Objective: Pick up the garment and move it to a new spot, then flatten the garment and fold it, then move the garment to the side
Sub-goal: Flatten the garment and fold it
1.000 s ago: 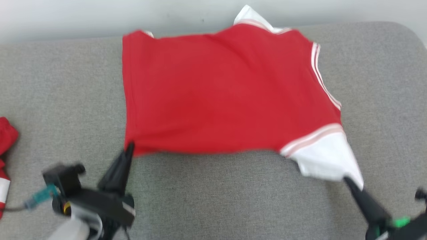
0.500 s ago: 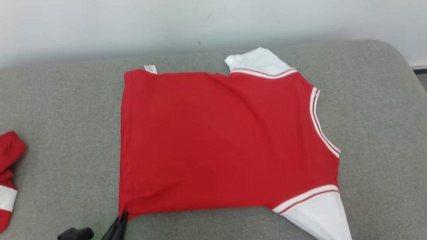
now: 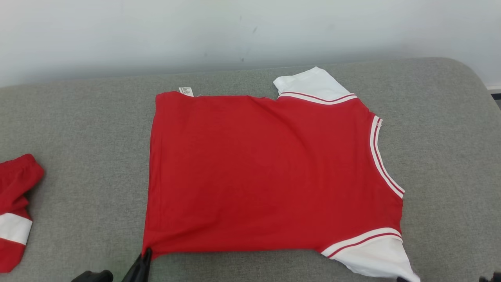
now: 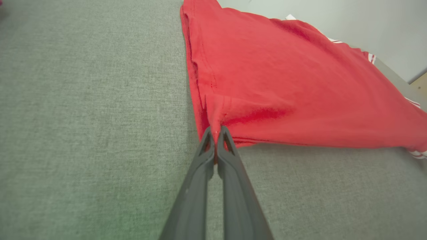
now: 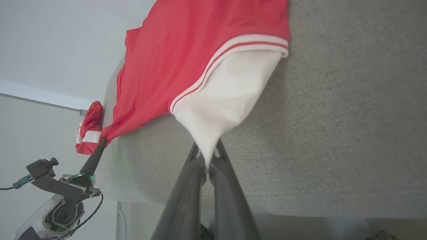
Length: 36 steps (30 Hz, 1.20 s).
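A second red-and-white garment [image 3: 15,207] lies at the left edge of the grey fabric surface [image 3: 78,137]. The left hand [image 4: 216,133] pinches the near hem corner of the red shirt [image 3: 266,172], which lies spread flat mid-surface. The right hand [image 5: 207,153] pinches the tip of its white sleeve [image 5: 230,96].

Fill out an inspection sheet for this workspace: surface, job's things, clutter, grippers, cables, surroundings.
Surface: grey woven cushion, smooth.
Job's things: red short-sleeved shirt with white sleeves, spread flat, near corners pinched.
Clutter: second red-and-white garment, bunched at the cushion's left edge.
Grippers: left gripper shut on the shirt's near hem corner; right gripper shut on its near white sleeve.
Cables: dark cable beside the left wrist, off the cushion.
Surroundings: pale wall behind the cushion.
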Motion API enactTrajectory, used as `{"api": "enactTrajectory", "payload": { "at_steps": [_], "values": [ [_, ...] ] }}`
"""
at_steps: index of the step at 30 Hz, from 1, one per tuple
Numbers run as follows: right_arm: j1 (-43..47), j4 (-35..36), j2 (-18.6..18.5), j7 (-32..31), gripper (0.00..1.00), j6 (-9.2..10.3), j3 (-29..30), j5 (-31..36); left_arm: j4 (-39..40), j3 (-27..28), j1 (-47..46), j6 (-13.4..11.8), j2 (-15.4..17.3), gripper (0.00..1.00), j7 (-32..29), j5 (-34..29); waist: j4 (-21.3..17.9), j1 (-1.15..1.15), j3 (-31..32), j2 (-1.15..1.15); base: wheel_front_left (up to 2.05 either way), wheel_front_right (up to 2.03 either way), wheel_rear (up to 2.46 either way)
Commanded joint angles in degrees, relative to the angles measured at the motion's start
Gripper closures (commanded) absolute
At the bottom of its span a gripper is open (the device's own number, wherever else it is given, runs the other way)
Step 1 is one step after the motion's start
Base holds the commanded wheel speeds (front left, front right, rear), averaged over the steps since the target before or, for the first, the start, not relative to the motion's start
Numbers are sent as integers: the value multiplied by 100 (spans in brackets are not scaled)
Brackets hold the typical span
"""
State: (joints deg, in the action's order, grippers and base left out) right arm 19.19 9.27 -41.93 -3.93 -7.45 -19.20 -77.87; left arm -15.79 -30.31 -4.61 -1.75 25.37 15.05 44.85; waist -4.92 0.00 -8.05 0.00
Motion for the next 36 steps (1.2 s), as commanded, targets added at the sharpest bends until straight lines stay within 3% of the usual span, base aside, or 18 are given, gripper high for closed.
{"api": "enactTrajectory", "payload": {
  "at_steps": [1,10,25,36],
  "values": [
    [-143,89,45,31,100,-9,102,-50,85,53,31,-28,13,100,17,-109,-12,0,7,0,0,0,0],
    [-1148,-102,146,-256,100,-9,538,77,464,27,-388,-64,191,100,-68,-578,21,0,2,0,0,0,0],
    [-3935,-2439,948,-1164,100,-9,415,1021,-338,-220,-1767,373,36,100,-456,-771,250,0,-360,0,0,0,0],
    [-5095,-3770,1411,-573,100,-9,63,1869,-1261,-434,-2712,686,-240,100,-426,-877,328,0,-647,0,0,0,0]
  ]
}}
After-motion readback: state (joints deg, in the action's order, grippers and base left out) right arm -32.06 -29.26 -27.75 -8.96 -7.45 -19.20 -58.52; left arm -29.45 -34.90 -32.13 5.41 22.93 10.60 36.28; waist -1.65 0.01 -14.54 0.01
